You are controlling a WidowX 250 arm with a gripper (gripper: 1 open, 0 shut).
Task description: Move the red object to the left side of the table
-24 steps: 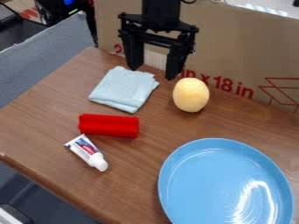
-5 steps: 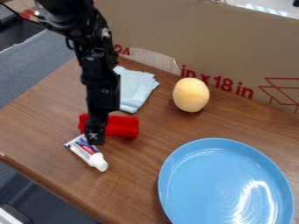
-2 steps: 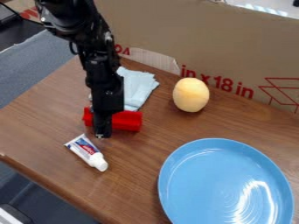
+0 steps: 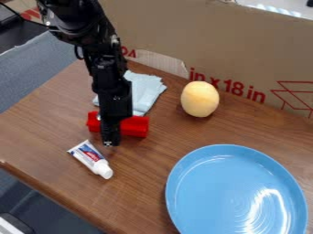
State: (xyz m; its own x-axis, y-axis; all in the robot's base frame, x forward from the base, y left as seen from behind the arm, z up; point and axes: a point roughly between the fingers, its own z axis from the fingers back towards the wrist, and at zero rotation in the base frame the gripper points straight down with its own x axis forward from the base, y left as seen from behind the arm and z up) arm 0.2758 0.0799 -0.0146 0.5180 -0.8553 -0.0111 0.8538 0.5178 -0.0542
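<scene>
At 7 o'clock on the tabletop (image 4: 141, 201), nearest the viewer, the toothpaste tube (image 4: 91, 160) lies with its cap toward 5 o'clock. The blue plate (image 4: 236, 195) occupies 4 o'clock. Just beyond the tube, at 8 o'clock, lies the red block (image 4: 134, 126), its long axis running roughly from 9 to 3 o'clock. My gripper (image 4: 112, 141) points down over the block's middle, covering part of it. My jaws are shut; whether the block is clamped between them, I cannot tell. Farther back, the folded cloth (image 4: 143, 91) lies at 10 o'clock and the yellow object (image 4: 199, 99) at 1 o'clock, before the cardboard box (image 4: 232, 50).
</scene>
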